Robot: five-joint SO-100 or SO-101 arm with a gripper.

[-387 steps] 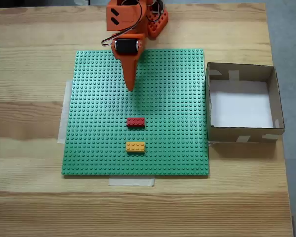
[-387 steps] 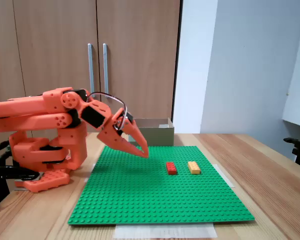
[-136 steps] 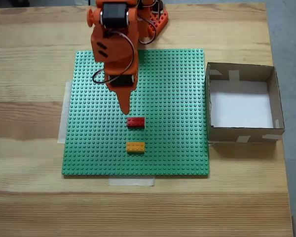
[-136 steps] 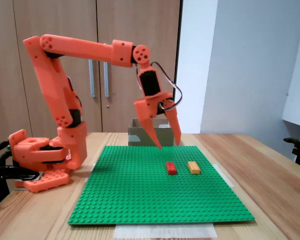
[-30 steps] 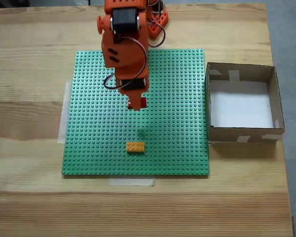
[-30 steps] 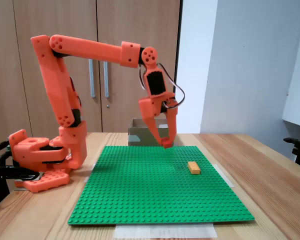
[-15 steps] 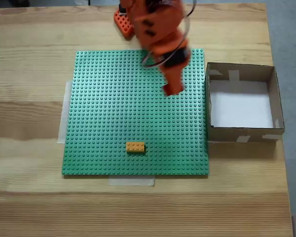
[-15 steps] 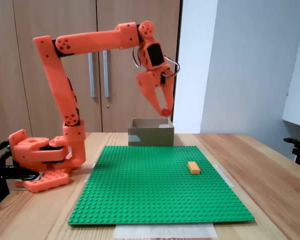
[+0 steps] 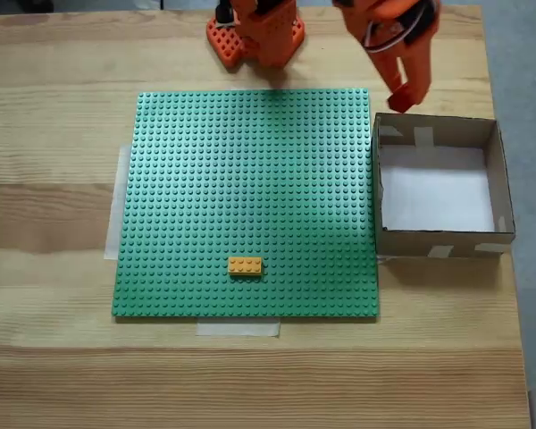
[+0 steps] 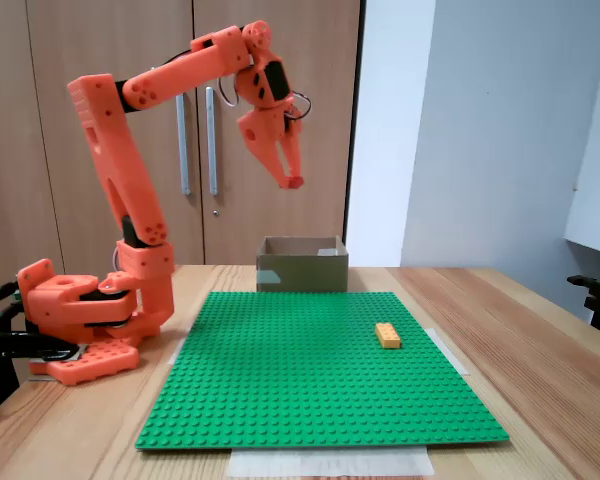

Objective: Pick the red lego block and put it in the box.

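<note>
My orange gripper (image 9: 400,100) (image 10: 292,181) hangs high in the air, shut on the red lego block (image 9: 398,102) (image 10: 294,182), of which only a small red end shows at the fingertips. In the top-down fixed view it sits just beyond the far left corner of the box (image 9: 438,236). The brown cardboard box (image 10: 302,271) has a white bottom with nothing in it. In the side fixed view the block is well above the box and slightly left of its middle.
A yellow-orange brick (image 9: 245,265) (image 10: 387,334) rests on the green studded baseplate (image 9: 196,179) (image 10: 310,400). The arm's orange base (image 9: 255,31) (image 10: 80,320) stands at the plate's far edge. Wooden table (image 9: 54,375) surrounds the plate; cupboard doors stand behind.
The arm has swung from over the baseplate toward the box, carrying the red block higher. Twelve seconds ago the block lay on the plate beside the yellow-orange brick.
</note>
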